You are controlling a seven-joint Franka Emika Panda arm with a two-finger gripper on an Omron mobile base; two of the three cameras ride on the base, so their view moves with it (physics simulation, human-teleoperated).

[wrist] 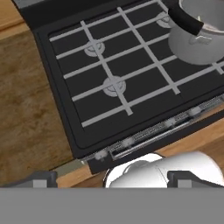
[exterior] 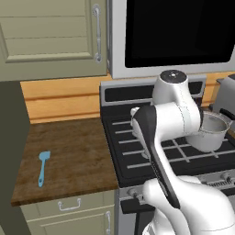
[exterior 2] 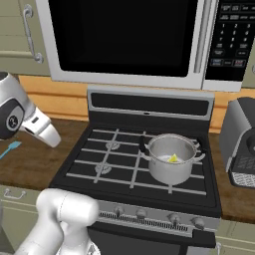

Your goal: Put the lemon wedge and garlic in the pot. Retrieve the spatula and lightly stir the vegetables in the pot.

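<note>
The steel pot (exterior 2: 172, 167) stands on the stove's front right burner, its black handle (wrist: 186, 19) pointing left. A yellow lemon wedge (exterior 2: 173, 158) lies inside it. The garlic is hidden from view. The light-blue spatula (exterior: 43, 168) lies flat on the wooden counter left of the stove, and its blade (exterior 2: 12, 148) shows past the arm. My gripper (wrist: 113, 179) is open and holds nothing. It hovers high over the stove's front edge, left of the pot (wrist: 199, 41) and well clear of it.
The black stove (exterior 2: 124, 164) has grey grates and a row of knobs (wrist: 131, 141) along its front. A grey coffee machine (exterior 2: 241, 142) stands on the counter right of the stove. A microwave (exterior 2: 124, 35) hangs above. The wooden counter (exterior: 73, 156) stretches to the left.
</note>
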